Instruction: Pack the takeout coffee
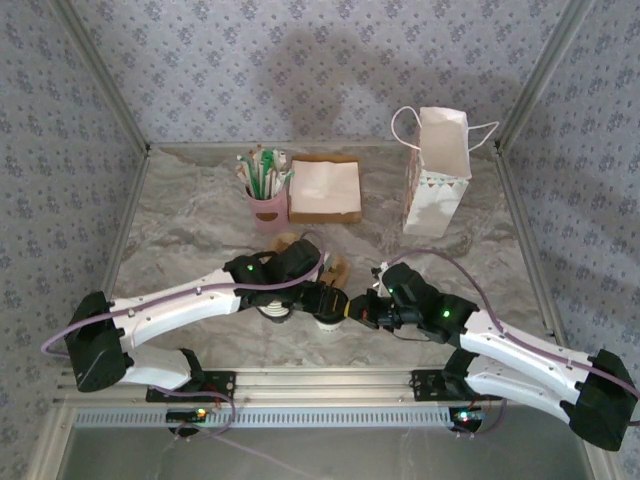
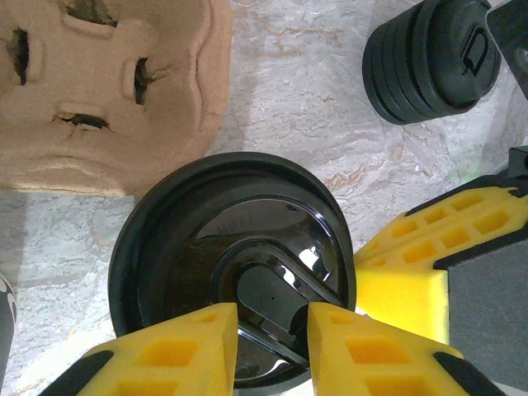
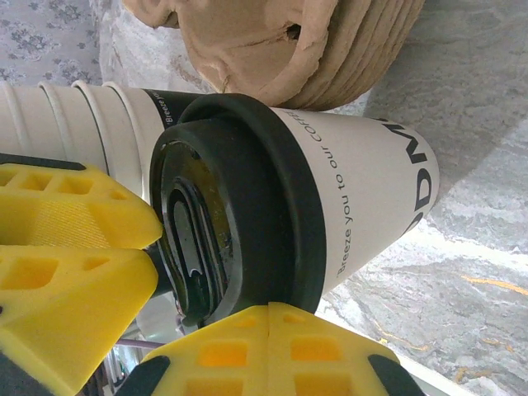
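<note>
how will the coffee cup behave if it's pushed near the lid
Likely tips: the cup is tall and tapers to a narrow base. Its paper wall probably dents under a hard squeeze. The glossy lid may be slippery to grip.

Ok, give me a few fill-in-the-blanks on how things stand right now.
1. The coffee is capped with a ____ lid.
2. The right hand is ____, fingers together beside the lid's rim.
3. The bag stands ____, mouth open.
Missing words: black; shut; upright.
</note>
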{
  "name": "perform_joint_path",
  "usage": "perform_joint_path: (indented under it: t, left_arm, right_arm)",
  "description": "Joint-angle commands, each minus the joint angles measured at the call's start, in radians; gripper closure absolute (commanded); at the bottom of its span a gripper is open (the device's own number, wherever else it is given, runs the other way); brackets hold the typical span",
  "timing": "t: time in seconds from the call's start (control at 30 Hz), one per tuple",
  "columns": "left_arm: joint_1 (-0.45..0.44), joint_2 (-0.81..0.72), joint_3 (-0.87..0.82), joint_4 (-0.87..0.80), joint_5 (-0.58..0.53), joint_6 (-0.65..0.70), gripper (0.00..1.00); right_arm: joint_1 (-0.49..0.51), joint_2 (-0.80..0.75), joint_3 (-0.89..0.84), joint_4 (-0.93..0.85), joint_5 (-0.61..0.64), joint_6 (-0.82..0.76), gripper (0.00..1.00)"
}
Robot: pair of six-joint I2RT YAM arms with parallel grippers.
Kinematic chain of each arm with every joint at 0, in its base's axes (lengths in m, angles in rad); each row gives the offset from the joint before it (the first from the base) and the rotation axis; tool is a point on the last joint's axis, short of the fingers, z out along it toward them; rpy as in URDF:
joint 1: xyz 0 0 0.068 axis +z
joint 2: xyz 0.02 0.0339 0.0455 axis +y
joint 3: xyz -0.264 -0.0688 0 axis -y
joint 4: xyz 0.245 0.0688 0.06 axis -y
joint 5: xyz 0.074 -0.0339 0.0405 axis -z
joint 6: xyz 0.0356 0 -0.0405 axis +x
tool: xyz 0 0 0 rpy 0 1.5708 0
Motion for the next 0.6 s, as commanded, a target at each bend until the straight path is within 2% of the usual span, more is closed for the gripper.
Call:
perform_joint_path:
  t: [0.0, 0.57]
  left_arm:
    - [-0.007, -0.009, 0.001, -0.023, -0.013, -0.003, 0.72]
    - [-0.006, -0.017, 0.003, -0.027, -0.017, -0.005, 0.73]
  right_arm:
    - [0.006, 0.004, -0.031, -0.039, 0.043, 0.016, 1.0]
    - [0.003, 0.048, -0.03, -0.09, 0.071, -0.004, 1.0]
